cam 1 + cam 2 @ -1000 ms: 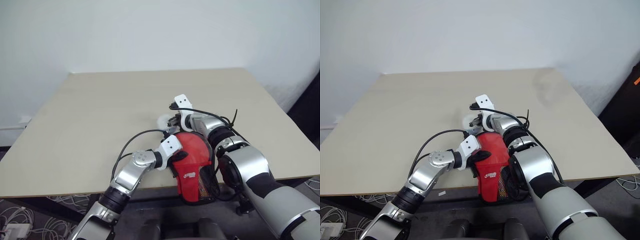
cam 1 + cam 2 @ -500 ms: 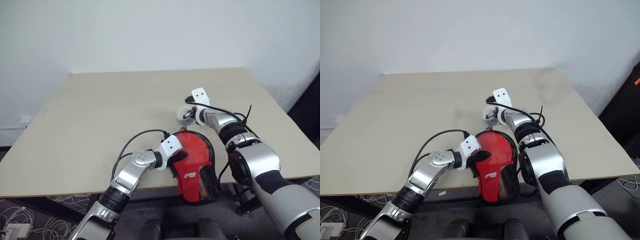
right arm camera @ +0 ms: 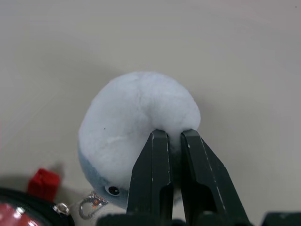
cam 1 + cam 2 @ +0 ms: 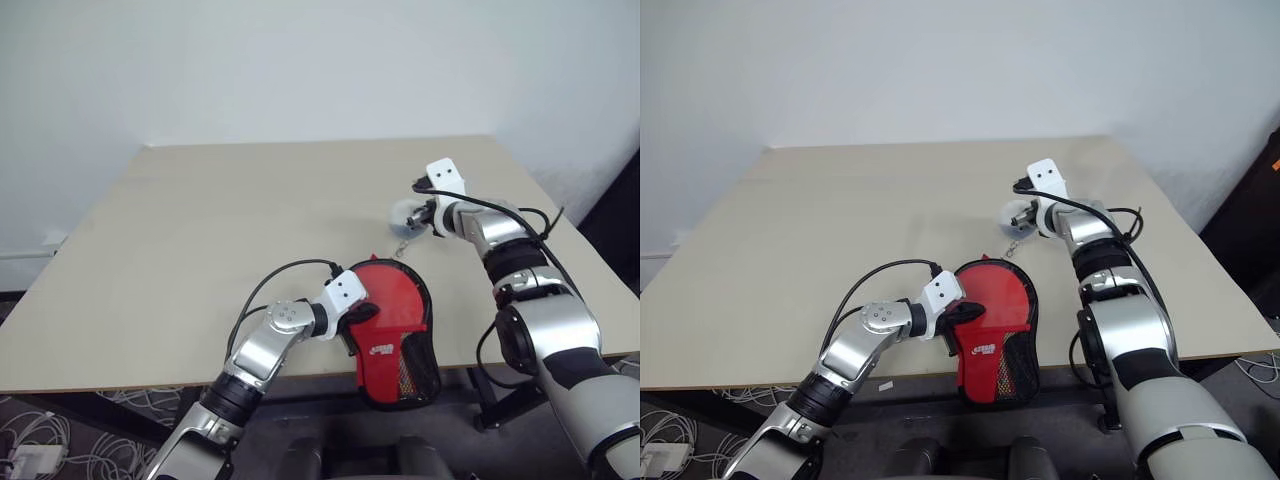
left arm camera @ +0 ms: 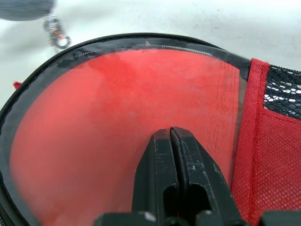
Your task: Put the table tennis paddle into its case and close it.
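Left gripper (image 5: 170,134), fingers pressed together, pins the case (image 4: 392,325) at the table's (image 4: 200,230) near edge. Right gripper (image 3: 171,136) pinches a white plush charm (image 3: 136,127) just beyond the case's rounded end, chain (image 3: 91,205) trailing to the zip.

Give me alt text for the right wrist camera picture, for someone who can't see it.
The right gripper is shut on a white and pale blue plush ball held above the beige table. A small metal clasp hangs under the ball, beside a red tab and the black edge of the case.
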Controlling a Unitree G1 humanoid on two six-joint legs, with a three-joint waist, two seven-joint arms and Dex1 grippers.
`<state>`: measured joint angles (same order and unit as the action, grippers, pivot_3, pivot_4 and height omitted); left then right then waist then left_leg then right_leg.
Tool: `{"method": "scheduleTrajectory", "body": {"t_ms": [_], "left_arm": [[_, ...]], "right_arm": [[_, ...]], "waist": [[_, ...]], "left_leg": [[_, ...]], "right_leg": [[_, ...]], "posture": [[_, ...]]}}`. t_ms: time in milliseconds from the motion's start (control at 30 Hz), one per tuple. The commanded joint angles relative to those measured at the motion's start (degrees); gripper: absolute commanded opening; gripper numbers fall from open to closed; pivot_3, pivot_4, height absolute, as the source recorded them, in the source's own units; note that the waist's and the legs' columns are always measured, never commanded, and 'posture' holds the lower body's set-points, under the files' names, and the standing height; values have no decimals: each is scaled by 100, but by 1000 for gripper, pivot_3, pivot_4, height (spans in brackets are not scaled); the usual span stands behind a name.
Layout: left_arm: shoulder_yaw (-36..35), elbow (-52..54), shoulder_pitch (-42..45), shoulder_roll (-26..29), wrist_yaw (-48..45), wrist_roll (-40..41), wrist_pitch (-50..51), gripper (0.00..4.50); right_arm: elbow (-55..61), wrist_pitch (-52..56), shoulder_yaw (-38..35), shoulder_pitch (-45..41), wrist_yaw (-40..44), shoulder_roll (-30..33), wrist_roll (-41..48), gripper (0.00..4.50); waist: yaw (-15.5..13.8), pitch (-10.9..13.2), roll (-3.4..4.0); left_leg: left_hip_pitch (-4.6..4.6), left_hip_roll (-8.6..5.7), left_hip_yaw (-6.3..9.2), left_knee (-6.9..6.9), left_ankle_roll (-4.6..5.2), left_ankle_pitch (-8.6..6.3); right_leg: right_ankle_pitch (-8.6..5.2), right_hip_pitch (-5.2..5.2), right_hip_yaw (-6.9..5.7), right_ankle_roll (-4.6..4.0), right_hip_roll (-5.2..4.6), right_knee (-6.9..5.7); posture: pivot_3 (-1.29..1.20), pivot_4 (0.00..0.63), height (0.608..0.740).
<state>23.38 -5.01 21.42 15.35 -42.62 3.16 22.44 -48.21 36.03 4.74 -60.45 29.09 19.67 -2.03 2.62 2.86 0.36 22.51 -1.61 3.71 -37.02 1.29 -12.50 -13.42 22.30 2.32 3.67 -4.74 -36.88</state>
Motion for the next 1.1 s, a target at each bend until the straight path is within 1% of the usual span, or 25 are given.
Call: {"method": "scheduleTrajectory", "body": {"t_ms": [33,233,333,433,600,667,933,1100], "left_arm": [[166,-334,-52,24,-91,-130,196,0],[117,-451,10,-26,-85,-138,184,0],[97,-480,21,-44,-78,-144,184,0],[90,-488,20,-58,-73,-142,188,0],[87,-486,2,-74,-78,-146,196,0],[84,-479,-9,-77,-79,-144,207,0],[78,-481,-26,-74,-84,-143,232,0],[88,-507,-3,-80,-102,-144,238,0]], "right_arm": [[1433,460,61,276,266,515,-76,31],[3395,1384,284,1288,1048,1165,168,31],[4112,1712,331,1665,1333,1486,313,31],[4576,1902,347,1977,1530,1825,402,31],[5069,2065,285,2349,1815,2351,591,31],[5235,2087,251,2534,1976,2650,664,31],[5640,1944,213,3066,2477,3482,1016,31],[5584,1817,324,3193,2530,3650,1085,31]], "waist": [[1,-1,1],[-21,-3,3],[-48,-3,2],[-72,-3,2],[-141,-3,-1],[-164,-2,-2],[-181,-1,-5],[-196,-1,-7]], "left_leg": [[0,-1,0,-1,1,0],[1,-5,1,-6,4,1],[1,-5,-1,-8,5,0],[1,-4,-4,-9,5,0],[3,-3,-8,-16,9,-3],[5,-3,-7,-17,9,-3],[6,-2,-10,-21,13,-6],[6,-1,-11,-24,13,-7]], "right_leg": [[0,0,-1,1,-2,0],[-2,-5,-5,4,-9,3],[-16,-6,-5,26,-9,6],[-18,-6,-4,30,-9,8],[-19,-7,-3,32,-10,12],[-19,-8,-4,32,-10,14],[-22,-9,-4,35,-12,18],[-24,-10,-5,37,-13,19]], "posture": [[0,0,740],[0,0,740],[0,0,740],[0,0,740],[0,0,740],[0,0,740],[0,0,740],[0,0,740]]}}
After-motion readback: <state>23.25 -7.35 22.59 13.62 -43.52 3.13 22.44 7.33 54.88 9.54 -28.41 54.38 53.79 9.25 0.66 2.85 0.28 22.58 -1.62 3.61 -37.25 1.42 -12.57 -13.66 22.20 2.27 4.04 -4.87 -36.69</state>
